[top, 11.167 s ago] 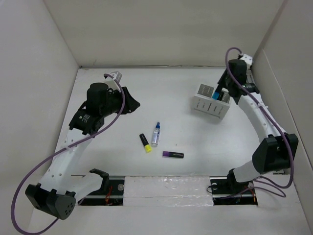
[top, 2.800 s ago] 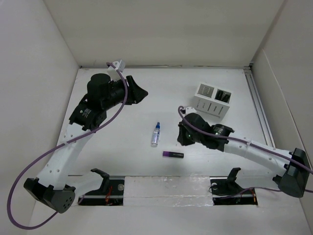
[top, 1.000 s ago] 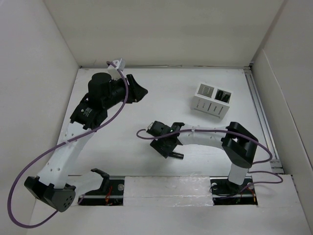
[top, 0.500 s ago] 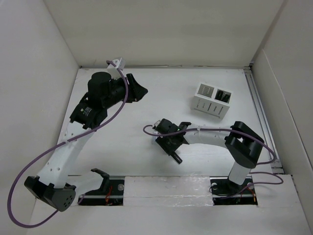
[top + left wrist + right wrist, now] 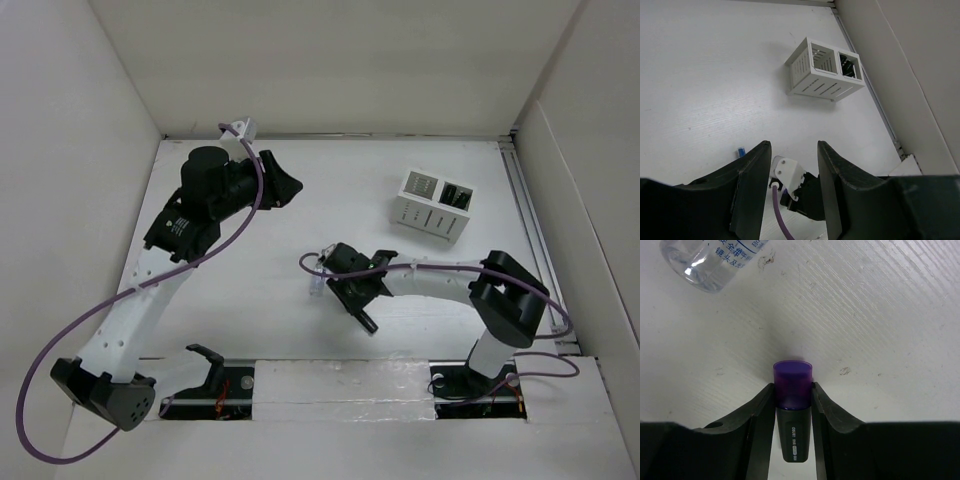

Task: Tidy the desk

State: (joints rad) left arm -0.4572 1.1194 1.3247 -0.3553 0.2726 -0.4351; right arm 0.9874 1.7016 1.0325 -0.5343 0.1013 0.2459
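Jaws of the right gripper clamp a purple-capped black highlighter low over the white desk, well apart from the white slatted 2-compartment organizer. 1 of its cells holds something dark. The left gripper gapes, empty.

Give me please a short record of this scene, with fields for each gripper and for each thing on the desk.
left gripper: open, empty, above the desk
right gripper: shut on the purple marker
bottle: clear, lying on the desk close to the marker
organizer: at the desk's far right, something dark in one compartment
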